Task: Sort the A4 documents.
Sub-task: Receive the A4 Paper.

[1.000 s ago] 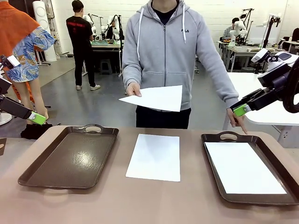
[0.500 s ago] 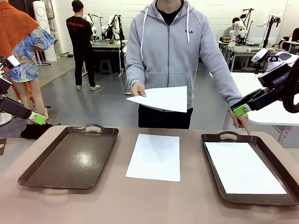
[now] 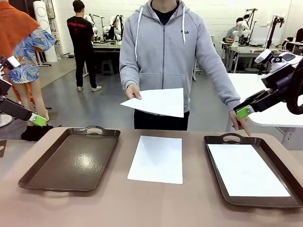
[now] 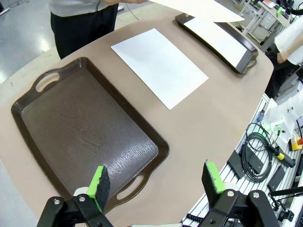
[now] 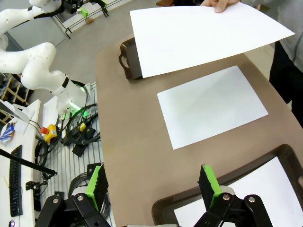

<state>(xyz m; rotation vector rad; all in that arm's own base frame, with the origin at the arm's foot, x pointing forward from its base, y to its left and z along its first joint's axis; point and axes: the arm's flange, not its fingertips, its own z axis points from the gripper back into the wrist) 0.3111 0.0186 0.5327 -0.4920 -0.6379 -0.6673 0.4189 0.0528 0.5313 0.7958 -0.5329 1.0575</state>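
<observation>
1. A person stands at the far side of the table (image 3: 189, 203); the holding hand (image 3: 133, 91) pinches the held sheet (image 3: 158, 100) at its picture-left corner, so the paper spreads flat from that hand toward picture right, in the air at waist height.
2. The held sheet hangs over or just beyond the table's far edge, in line with the middle sheet (image 3: 156, 158); the front view does not settle which.
3. The middle sheet lies flat on the table between the left tray (image 3: 71, 161) and the right tray (image 3: 222, 138), touching neither; it is well below the holding hand.
4. A third sheet (image 3: 246, 169) lies flat inside the right tray, within its rim.
5. The person's other hand (image 3: 239, 124) hangs just beyond the right tray's far handle, a finger seemingly stretched down toward it; it is near the third sheet but apart from it.
6. The left gripper (image 4: 156, 179) has its fingers spread wide with nothing between them; in its wrist view it hovers above the near end of the left tray; all three sheets are well apart from it.
7. The right gripper (image 3: 245, 112) has its fingers wide apart and grips nothing; it is raised just beside the other hand; in its wrist view the third sheet is nearest its fingers, the middle sheet farther off, and the held sheet farthest.
</observation>
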